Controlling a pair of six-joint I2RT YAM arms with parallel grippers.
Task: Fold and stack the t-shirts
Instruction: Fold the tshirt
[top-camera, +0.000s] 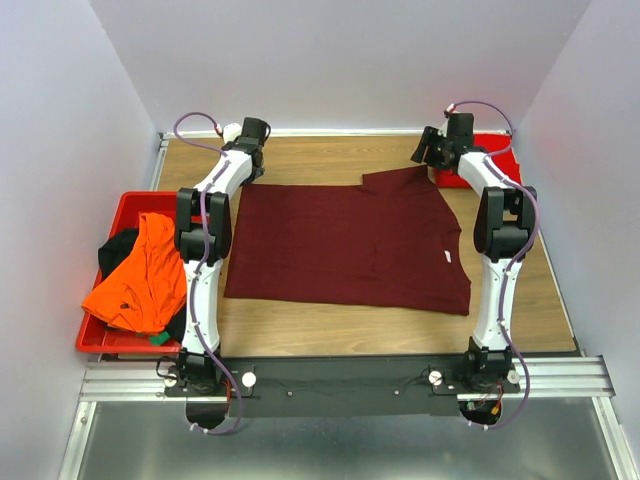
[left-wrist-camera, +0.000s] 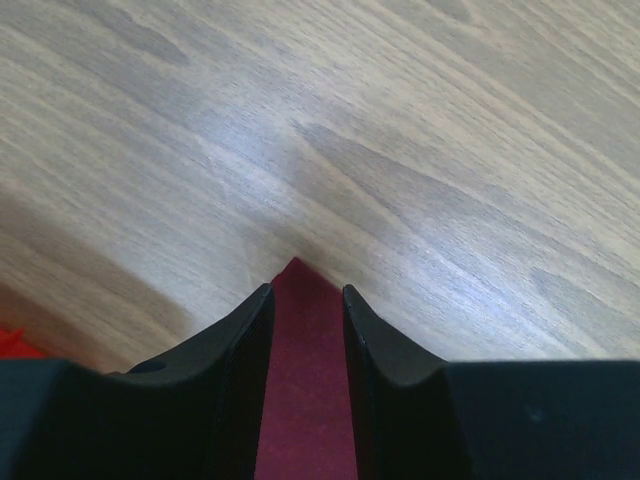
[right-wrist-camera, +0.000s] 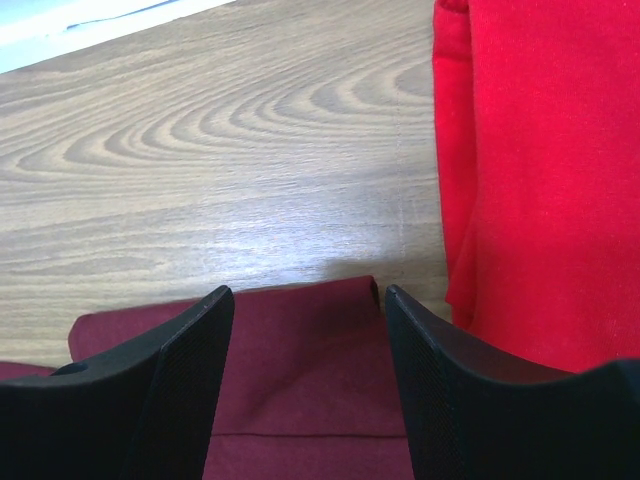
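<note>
The maroon t-shirt (top-camera: 345, 245) lies spread flat in the middle of the worktop (top-camera: 320, 155), with its far right sleeve turned in on itself. Both arms reach to its far edge. The left end effector (left-wrist-camera: 307, 292) stands spread astride the far left corner. The cloth tip shows between its fingers, and nothing is pinched. The right end effector (right-wrist-camera: 308, 292) is spread wider over the far right edge and likewise holds nothing.

The left corner is a narrow point, so a closure there might catch only the tip, which could slip out once the fold is drawn. On the right, the bright red t-shirt (right-wrist-camera: 540, 180) lies just beside the maroon edge. A drift toward it could snag that cloth and drag it along. Because the sleeve is doubled over, the right fingers may take only the upper layer and leave the fold skewed. If the two sides lift unevenly, the cloth would probably wrinkle.

Neither wrist view shows whether the fingertips touch the wood or the cloth, and from above the left wrist body covers its fingertips. The bright red t-shirt is largely hidden behind the right arm, so its extent and whether it is folded are unclear. In the red tray (top-camera: 128, 205) on the left, the orange t-shirt (top-camera: 140, 275) covers most of the black t-shirt (top-camera: 112, 250). Anything beneath them cannot be seen.
</note>
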